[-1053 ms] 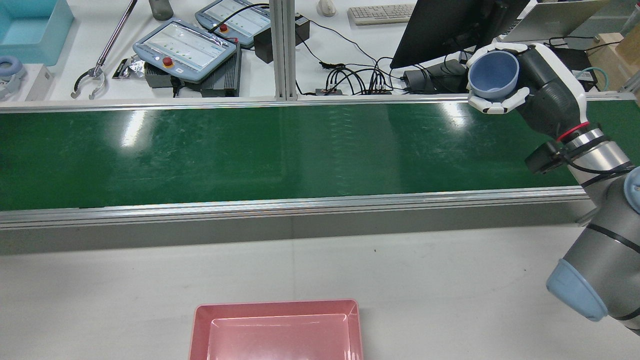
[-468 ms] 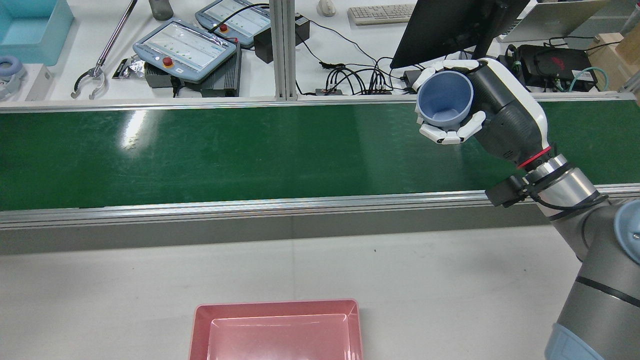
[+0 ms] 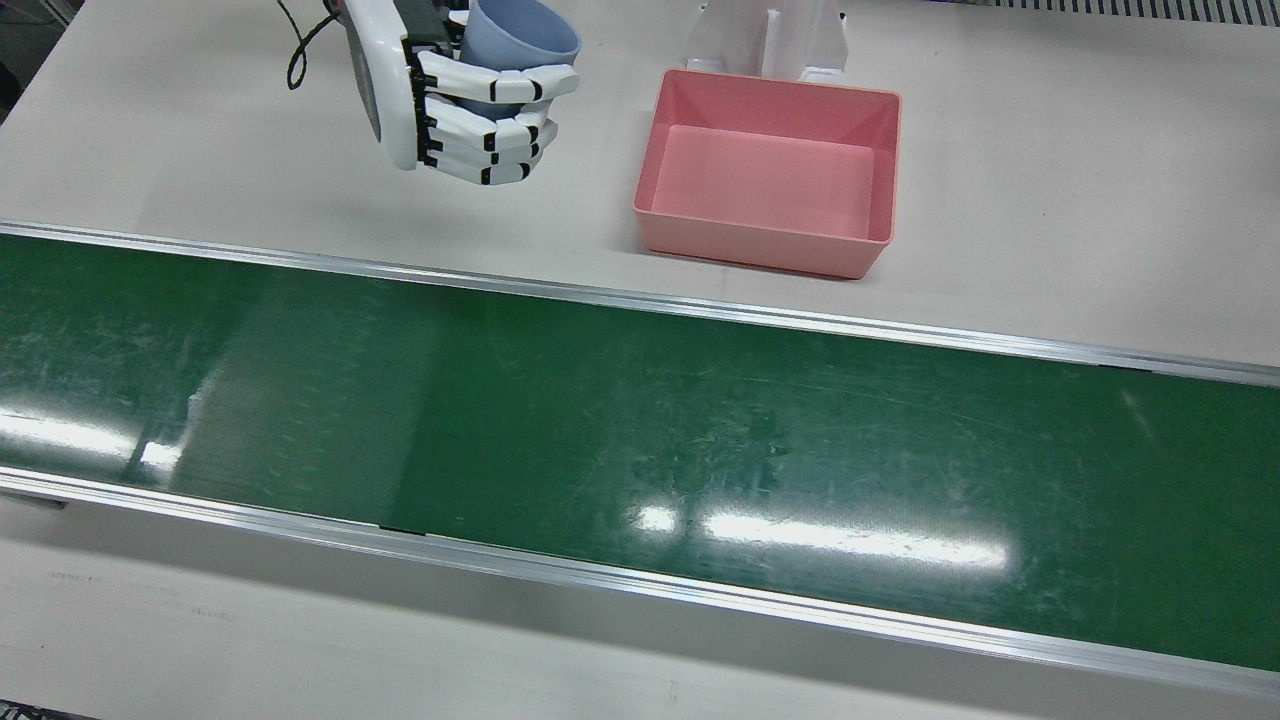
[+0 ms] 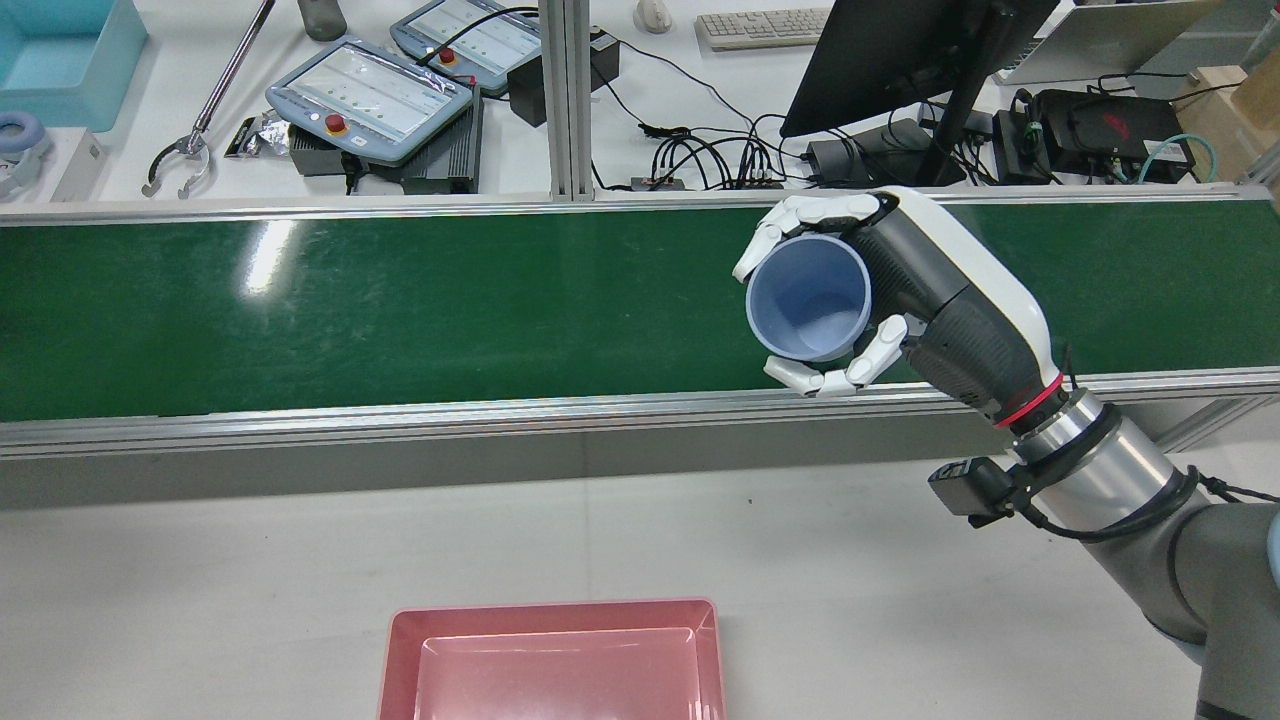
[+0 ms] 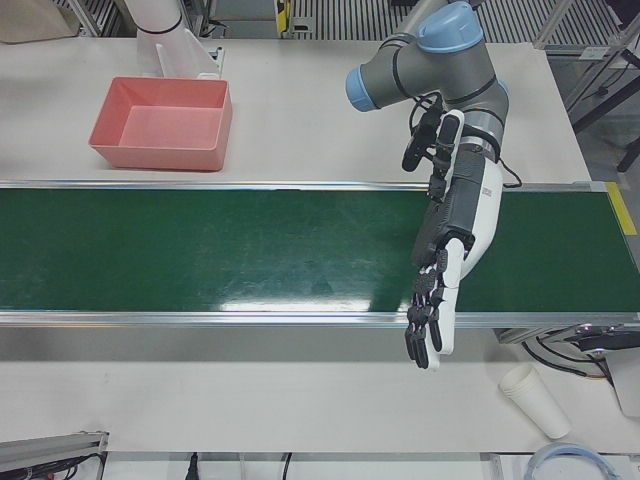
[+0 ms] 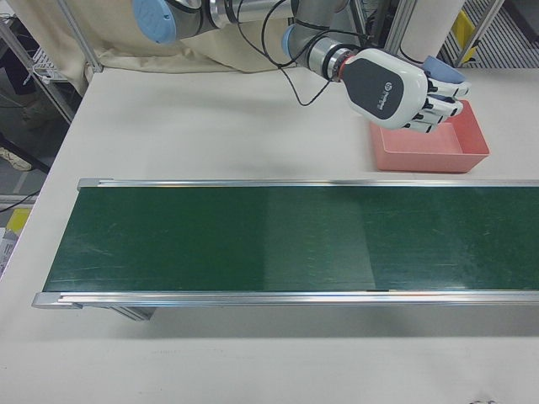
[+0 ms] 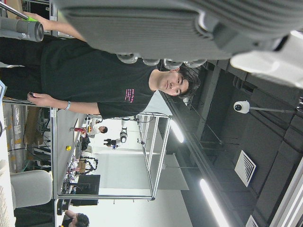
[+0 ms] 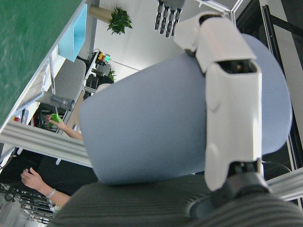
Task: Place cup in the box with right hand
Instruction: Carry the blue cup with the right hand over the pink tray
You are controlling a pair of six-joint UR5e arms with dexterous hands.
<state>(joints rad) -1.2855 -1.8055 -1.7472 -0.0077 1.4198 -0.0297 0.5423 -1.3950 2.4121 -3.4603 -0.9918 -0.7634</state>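
My right hand (image 4: pixel 900 290) is shut on a light blue cup (image 4: pixel 808 298) and holds it in the air, tilted on its side with its mouth open toward the rear camera. In the front view the right hand (image 3: pixel 450 110) and the cup (image 3: pixel 515 40) hang over the white table, left of the pink box (image 3: pixel 760 245), apart from it. The box is empty and also shows in the rear view (image 4: pixel 400 650) and the right-front view (image 6: pixel 429 158). The cup fills the right hand view (image 8: pixel 156 127). My left hand (image 5: pixel 440 300) is open, fingers straight, over the belt's operator-side edge.
A green conveyor belt (image 3: pixel 640 420) runs across the table between the operators' side and the box. A white paper cup (image 5: pixel 535 400) lies on the operators' side. Teach pendants (image 4: pixel 370 98), cables and a monitor (image 4: pixel 900 50) sit beyond the belt.
My right hand has carried the cup leftward and up toward the robot's side of the belt, and the cup's mouth has turned more toward the rear camera.
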